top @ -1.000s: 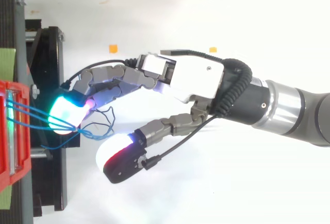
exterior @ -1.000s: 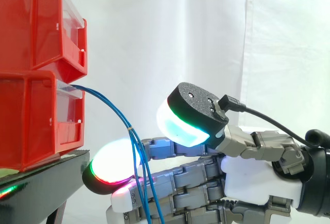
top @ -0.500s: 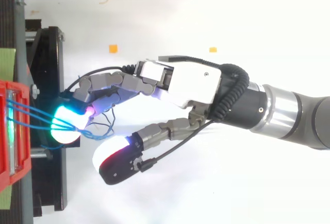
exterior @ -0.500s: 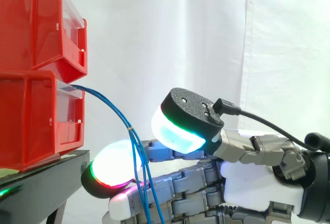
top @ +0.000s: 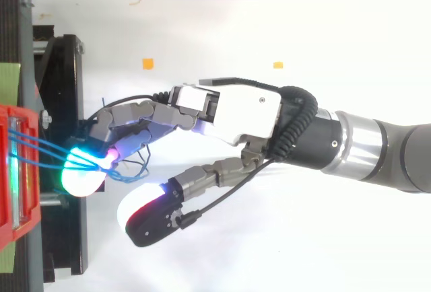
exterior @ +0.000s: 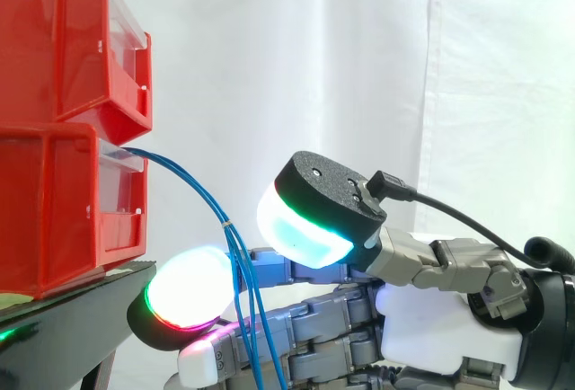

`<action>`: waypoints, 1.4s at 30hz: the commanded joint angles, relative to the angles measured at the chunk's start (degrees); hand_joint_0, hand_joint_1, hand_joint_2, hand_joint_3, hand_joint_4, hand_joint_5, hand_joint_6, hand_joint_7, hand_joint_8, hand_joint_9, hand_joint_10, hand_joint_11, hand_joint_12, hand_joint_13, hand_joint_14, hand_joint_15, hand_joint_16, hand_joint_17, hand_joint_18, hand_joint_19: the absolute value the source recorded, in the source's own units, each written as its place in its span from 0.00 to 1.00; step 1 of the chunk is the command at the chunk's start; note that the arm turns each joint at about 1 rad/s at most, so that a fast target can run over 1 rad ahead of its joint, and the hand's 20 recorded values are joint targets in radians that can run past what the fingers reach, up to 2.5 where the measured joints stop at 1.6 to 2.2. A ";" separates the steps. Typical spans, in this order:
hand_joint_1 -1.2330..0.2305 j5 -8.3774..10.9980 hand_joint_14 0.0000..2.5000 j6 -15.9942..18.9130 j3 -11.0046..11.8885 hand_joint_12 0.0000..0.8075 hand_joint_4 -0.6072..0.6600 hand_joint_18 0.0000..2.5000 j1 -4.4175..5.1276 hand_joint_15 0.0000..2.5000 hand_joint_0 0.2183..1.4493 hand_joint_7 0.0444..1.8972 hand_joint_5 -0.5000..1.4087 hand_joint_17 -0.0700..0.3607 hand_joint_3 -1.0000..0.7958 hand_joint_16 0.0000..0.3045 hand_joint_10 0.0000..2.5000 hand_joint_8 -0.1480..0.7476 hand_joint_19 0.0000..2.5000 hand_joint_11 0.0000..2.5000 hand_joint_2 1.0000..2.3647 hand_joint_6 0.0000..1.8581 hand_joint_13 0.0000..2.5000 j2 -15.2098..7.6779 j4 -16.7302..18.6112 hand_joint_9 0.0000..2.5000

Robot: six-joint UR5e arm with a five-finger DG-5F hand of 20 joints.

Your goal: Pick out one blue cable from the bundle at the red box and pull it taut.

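- Where the blue cables (exterior: 235,255) leave the lower red box (exterior: 54,201) at 9 o'clock in the side view, they bend and hang down toward 6 o'clock, slack
- The robot hand (top: 236,114) comes in from 3 o'clock, spread wide
- Its fingers (top: 128,114) reach out and touch the cables
- Its thumb (top: 145,214) sits well apart, toward 4 o'clock from them in the top view

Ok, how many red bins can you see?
2, stacked at the left: the upper bin sits on the lower bin, where the blue cables come out. More may lie out of view.
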 commanded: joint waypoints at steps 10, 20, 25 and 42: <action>0.44 -1.40 0.00 -0.14 0.10 0.39 0.58 0.15 -0.60 0.08 0.31 0.58 0.17 0.41 0.35 0.15 0.01 0.46 0.16 0.16 0.01 0.27 0.22 0.02 0.48 0.29; 0.46 -1.75 0.00 -0.23 0.10 0.39 0.56 0.15 -0.86 0.08 0.32 0.63 0.18 0.41 0.37 0.15 0.01 0.46 0.17 0.16 0.01 0.27 0.22 -0.07 0.83 0.30; 0.48 -2.01 0.00 -0.14 0.10 0.39 0.56 0.15 -1.13 0.08 0.31 0.64 0.18 0.41 0.36 0.16 0.01 0.46 0.17 0.16 0.01 0.27 0.22 0.02 0.83 0.30; 0.52 -2.63 0.00 -0.14 0.28 0.40 0.55 0.15 -1.57 0.09 0.32 0.72 0.20 0.41 0.37 0.16 0.01 0.48 0.18 0.17 0.01 0.27 0.23 0.02 1.71 0.32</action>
